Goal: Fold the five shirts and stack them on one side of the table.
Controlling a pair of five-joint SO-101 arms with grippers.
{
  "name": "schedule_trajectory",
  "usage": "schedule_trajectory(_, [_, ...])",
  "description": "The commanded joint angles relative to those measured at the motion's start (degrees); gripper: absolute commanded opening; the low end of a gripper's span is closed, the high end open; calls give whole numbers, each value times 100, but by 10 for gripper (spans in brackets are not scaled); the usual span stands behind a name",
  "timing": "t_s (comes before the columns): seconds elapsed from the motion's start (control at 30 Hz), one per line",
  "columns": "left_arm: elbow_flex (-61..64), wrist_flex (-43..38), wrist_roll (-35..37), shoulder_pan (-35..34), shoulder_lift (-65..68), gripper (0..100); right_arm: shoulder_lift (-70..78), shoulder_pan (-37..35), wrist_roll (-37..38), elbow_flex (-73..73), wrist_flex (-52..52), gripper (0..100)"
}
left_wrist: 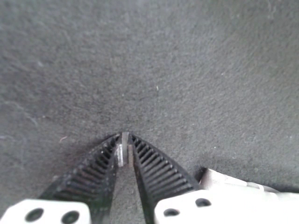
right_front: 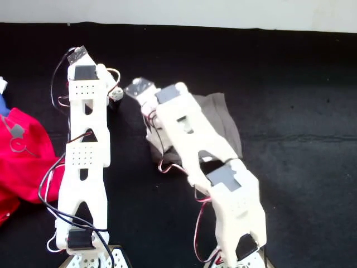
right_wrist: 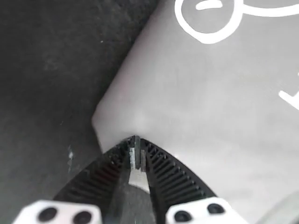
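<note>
High view had both my arms reaching forward from their bases at the near edge of the black surface (right_front: 301, 111). My left arm (right_front: 85, 151) ran almost straight away from its base, with the wrist bent downward at the far end. My right arm (right_front: 206, 151) leaned in toward the left arm, its wrist tipped down over a grey shirt (right_front: 226, 120). That shirt lay flat beneath the arm and out to its outer side.

From the left wrist view, my left gripper (left_wrist: 124, 144) was closed, its ribbed fingertips meeting in a point with nothing between them. Bare surface lay below it and ahead of it.

From the right wrist view, my right gripper (right_wrist: 135, 145) was closed as well, its tips together right at the grey shirt's rounded, folded edge. The shirt spread out ahead of the gripper, with a white line drawing (right_wrist: 210, 18) on the cloth farther on. I could not tell whether any cloth was caught between the tips.

A red shirt (right_front: 22, 156) lay crumpled well apart from both grippers, out past my left arm's outer side.
</note>
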Motion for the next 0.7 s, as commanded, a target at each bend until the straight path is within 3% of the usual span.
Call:
schedule_trajectory(0.0, [-66, -62, 26, -127, -48, 8, 154, -48, 26, 84, -321, 8])
schedule_trajectory(0.23, [-66, -62, 26, -127, -48, 8, -778, 163, 44, -866, 382, 8])
schedule_trajectory(0.47, [-66, -62, 26, -127, -48, 8, -1376, 1226, 18, -1182, 514, 9])
schedule_trajectory(0.6, [-66, -62, 26, -127, -48, 8, -1270, 1684, -967, -945, 347, 26])
schedule_trajectory(0.67, [-66, -62, 26, -127, -48, 8, -1095, 1851, -1345, -866, 295, 98])
